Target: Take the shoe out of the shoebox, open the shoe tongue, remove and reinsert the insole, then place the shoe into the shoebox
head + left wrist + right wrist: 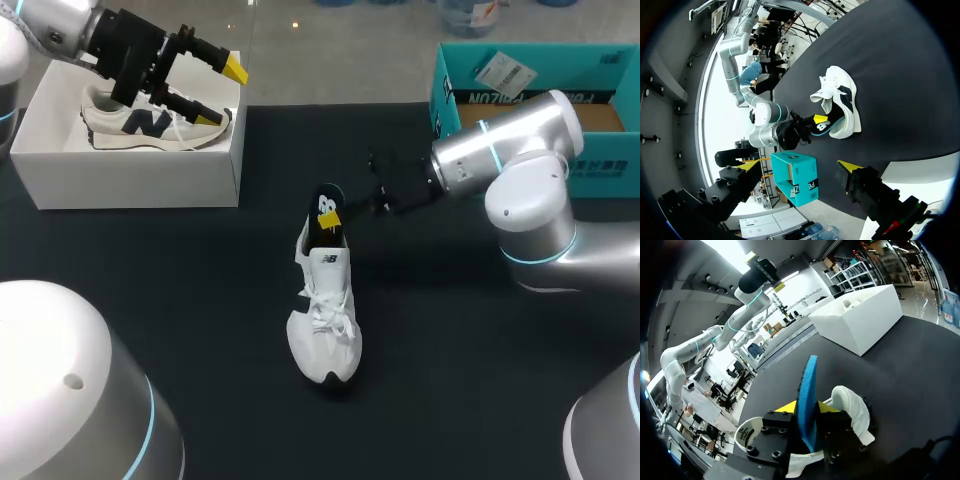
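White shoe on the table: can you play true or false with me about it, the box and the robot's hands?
1. The white shoe lies on the black table, outside the white shoebox. True.
2. The right gripper pinches a blue insole between its fingers. True.
3. The left gripper is holding the white shoe. False: it hovers open over the white shoebox, touching nothing.
4. The white shoebox is empty. False: a second shoe lies inside it.
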Action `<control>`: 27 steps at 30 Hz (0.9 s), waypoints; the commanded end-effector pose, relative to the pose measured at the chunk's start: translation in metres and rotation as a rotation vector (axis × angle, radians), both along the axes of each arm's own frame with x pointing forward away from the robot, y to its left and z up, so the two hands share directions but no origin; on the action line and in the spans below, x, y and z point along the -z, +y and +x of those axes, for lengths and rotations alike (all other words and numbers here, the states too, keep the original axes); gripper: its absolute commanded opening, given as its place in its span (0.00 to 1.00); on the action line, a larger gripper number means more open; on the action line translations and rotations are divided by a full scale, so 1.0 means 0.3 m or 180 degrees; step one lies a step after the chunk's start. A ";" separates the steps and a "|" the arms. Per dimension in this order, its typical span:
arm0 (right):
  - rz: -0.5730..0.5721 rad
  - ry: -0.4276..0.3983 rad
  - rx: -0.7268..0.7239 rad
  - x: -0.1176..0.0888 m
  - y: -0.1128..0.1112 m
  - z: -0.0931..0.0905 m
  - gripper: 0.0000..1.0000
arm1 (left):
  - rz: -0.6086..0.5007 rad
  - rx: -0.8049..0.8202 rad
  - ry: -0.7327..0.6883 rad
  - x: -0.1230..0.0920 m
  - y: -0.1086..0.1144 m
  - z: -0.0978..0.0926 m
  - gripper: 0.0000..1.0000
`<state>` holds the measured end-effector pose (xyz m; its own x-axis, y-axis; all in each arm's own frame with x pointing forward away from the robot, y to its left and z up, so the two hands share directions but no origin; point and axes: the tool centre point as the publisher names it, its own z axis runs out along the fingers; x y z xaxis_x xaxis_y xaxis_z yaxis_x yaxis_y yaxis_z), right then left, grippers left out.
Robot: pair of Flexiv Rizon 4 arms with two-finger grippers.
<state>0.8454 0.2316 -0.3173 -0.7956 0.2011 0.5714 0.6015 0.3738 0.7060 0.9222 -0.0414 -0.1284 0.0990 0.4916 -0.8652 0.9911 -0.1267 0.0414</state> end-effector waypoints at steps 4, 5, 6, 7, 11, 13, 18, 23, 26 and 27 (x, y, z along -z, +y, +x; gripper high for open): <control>0.0579 0.0353 -0.0107 0.065 -0.011 -0.005 0.00 | 0.0009 -0.0003 -0.0005 0.000 0.000 -0.003 1.00; 0.0591 0.0433 -0.0138 0.076 -0.013 -0.009 0.00 | 0.0009 -0.0003 -0.0005 0.000 0.000 -0.003 1.00; 0.0597 0.0469 -0.0163 0.079 -0.012 -0.011 0.00 | 0.0009 -0.0003 -0.0005 0.000 0.000 -0.003 1.00; 0.0604 0.0539 -0.0207 0.086 -0.009 -0.015 0.00 | 0.0009 -0.0003 -0.0005 0.000 0.000 -0.003 1.00; 0.0495 0.0593 -0.0243 0.096 -0.002 -0.021 0.00 | 0.0009 -0.0003 -0.0005 0.000 0.000 -0.003 1.00; 0.0457 0.0607 -0.0262 0.101 0.006 -0.020 0.00 | 0.0009 -0.0003 -0.0005 0.000 0.000 -0.003 1.00; 0.0167 0.0641 -0.0351 0.113 0.037 -0.020 0.00 | 0.0009 -0.0003 -0.0005 0.000 0.000 -0.003 1.00; -0.0155 0.0564 -0.0322 0.124 0.045 -0.030 0.25 | 0.0009 -0.0003 -0.0005 0.000 0.000 -0.003 1.00; -0.0194 0.0392 -0.0191 0.099 0.037 -0.038 0.39 | 0.0009 -0.0003 -0.0005 0.000 0.000 -0.003 1.00; -0.0206 0.0355 -0.0155 0.090 0.033 -0.040 0.40 | 0.0009 -0.0003 -0.0005 0.000 0.000 -0.003 1.00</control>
<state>0.8410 0.2435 -0.3528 -0.7259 0.1540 0.6704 0.6541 0.4560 0.6035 0.9222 -0.0414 -0.1284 0.0989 0.4916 -0.8652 0.9911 -0.1266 0.0414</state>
